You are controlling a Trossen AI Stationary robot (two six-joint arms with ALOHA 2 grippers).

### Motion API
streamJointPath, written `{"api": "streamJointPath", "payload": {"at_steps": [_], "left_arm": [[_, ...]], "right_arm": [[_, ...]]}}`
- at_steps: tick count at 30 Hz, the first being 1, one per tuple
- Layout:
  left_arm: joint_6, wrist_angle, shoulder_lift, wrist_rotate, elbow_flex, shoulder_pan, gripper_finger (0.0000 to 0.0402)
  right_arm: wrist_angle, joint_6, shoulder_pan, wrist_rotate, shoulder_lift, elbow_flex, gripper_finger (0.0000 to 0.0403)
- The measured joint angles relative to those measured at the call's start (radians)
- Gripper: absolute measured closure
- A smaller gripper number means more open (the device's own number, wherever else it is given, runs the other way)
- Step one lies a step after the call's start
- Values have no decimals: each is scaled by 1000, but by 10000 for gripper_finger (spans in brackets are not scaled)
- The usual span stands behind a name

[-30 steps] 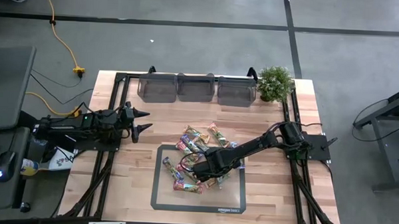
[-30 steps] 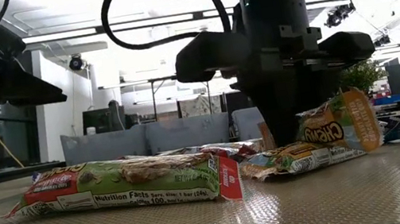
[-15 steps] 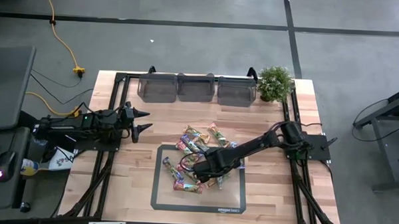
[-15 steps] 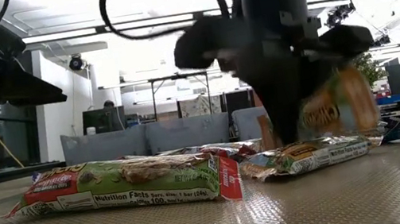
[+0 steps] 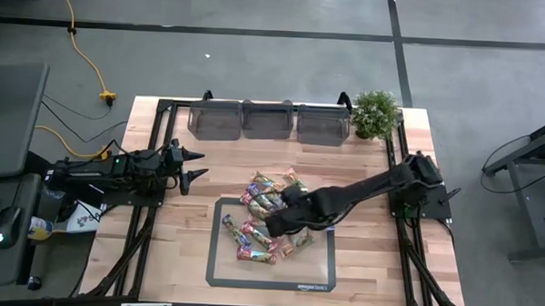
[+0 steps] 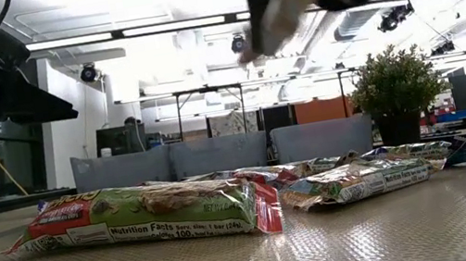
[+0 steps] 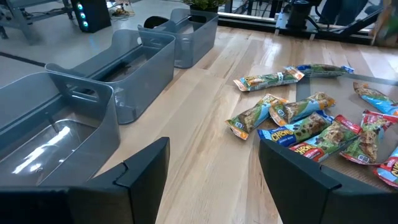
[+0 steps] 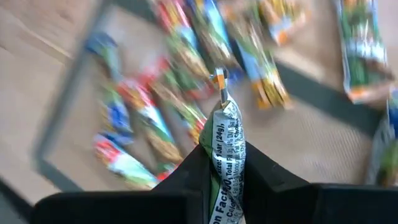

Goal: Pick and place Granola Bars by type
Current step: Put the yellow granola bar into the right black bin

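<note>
Several granola bars in red-pink, green-tan and blue-silver wrappers lie in a loose pile on and beside the dark-framed mat; the left wrist view shows the pile too. My right gripper is raised over the pile, shut on one green-tan bar, which the low view shows high above the table. At the table's left side my left gripper waits open with nothing between its fingers. My right gripper pinches the green-tan bar between its two fingers; the bar stands edge-on between them and its crimped end sticks out past the fingertips. The fingers slant down from above. The bar is lifted clear of the pile and hangs tilted.
Three grey translucent bins stand in a row at the table's far edge, and a potted plant stands to their right. The left wrist view looks along the bins. Bare wood lies between the bins and the pile.
My right gripper has risen from the pile and tipped, carrying the green-tan bar with it. That bar stood propped on the mat among the others a second ago and is now lifted clear, high above them. The other bars have stayed in place.
</note>
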Motion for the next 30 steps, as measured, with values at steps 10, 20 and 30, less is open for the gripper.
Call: {"api": "streamJointPath", "payload": {"at_steps": [10, 20, 30], "left_arm": [[0, 0, 0, 0, 0, 0, 159], [0, 0, 0, 0, 0, 0, 159], [0, 0, 0, 0, 0, 0, 159]], "right_arm": [[170, -177, -25, 311, -116, 0, 356], [322, -423, -157, 493, -134, 0, 358], [261, -581, -391, 486, -134, 0, 359]]}}
